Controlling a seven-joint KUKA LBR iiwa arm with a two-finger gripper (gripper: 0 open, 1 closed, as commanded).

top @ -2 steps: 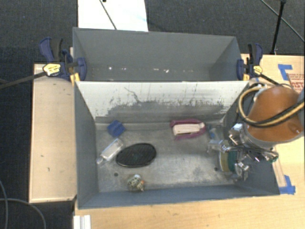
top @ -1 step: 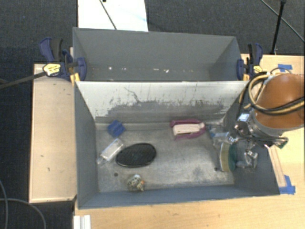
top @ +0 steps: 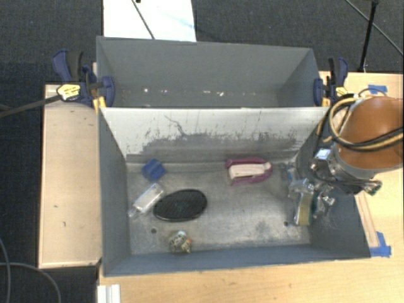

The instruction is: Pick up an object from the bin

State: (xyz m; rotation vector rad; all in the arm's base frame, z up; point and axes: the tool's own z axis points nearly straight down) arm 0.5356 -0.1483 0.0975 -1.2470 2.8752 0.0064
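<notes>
Left half of the bin point(top: 252, 223) floor: a black oval brush-looking thing point(top: 181, 204) lies flat. Just beside it at 9 o'clock is a small clear bottle point(top: 146, 199), lying tilted. A blue block point(top: 153, 168) sits at its 11 o'clock. At 6 o'clock, apart from it, is a little crumpled lump point(top: 180, 242). Well off at 2 o'clock there's a pink-and-white stapler-ish thing point(top: 248, 170) by the back wall.

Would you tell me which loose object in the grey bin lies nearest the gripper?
The pink-and-white oblong object by the back wall; the black oval brush and the rest lie farther left of the gripper.
</notes>
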